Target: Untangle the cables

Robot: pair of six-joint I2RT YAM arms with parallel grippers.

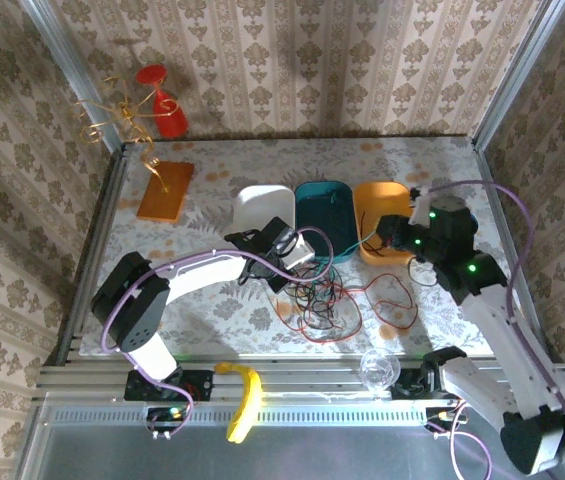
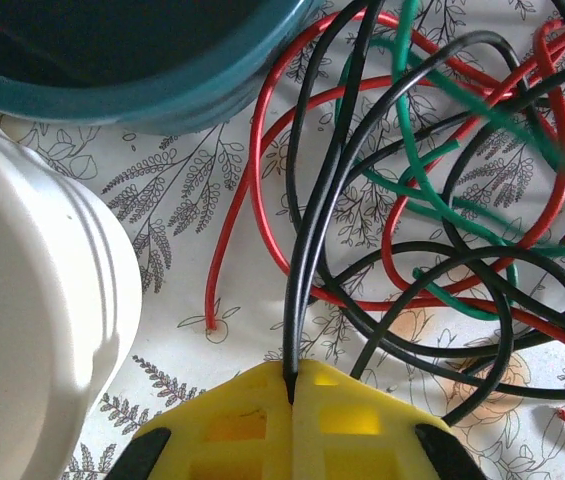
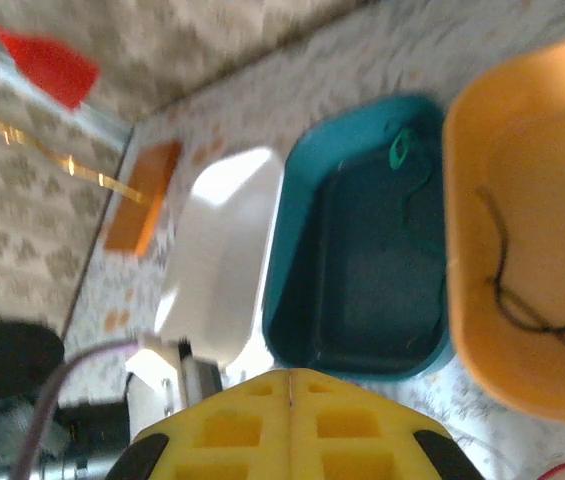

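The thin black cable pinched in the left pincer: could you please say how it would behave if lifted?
Probably floppy: the thin black cable lies in loose loops. It would likely drag the thin red cable and thin green cable along, since they cross it repeatedly. It looks light, so the shut left pincer should hold it.

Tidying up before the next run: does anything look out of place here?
A banana lies off the table on the front rail, and a clear cup-like object sits at the table's near edge. Both seem stray.
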